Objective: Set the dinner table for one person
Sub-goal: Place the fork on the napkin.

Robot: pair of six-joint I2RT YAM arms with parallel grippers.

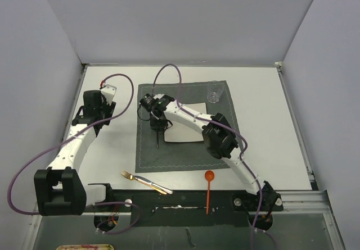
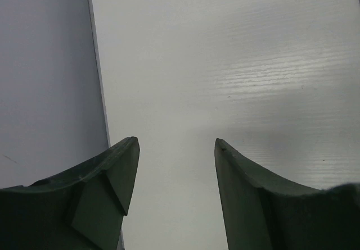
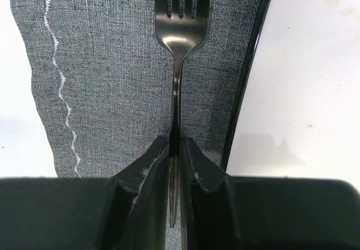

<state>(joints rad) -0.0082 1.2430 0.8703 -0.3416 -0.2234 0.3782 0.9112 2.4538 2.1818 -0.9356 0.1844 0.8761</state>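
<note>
The white dinner table (image 1: pixel 264 126) carries a dark grey placemat (image 1: pixel 185 160) with a square off-white plate (image 1: pixel 183 133) on it. My right gripper (image 1: pixel 159 127) is shut on the handle of a dark metal fork (image 1: pixel 158 140), over the placemat just left of the plate. In the right wrist view the gripper (image 3: pixel 175 140) pinches the fork (image 3: pixel 179 31), tines pointing away, above the placemat (image 3: pixel 112 64), with the plate (image 3: pixel 304 92) to the right. My left gripper (image 1: pixel 97 101) is open and empty over bare table near the left wall; it also shows in the left wrist view (image 2: pixel 177 143).
A gold fork and knife (image 1: pixel 146 182) lie at the placemat's near edge. An orange spoon (image 1: pixel 208 191) lies near the front rail. A clear glass (image 1: pixel 214 92) stands at the placemat's far right corner. Walls enclose the table on three sides.
</note>
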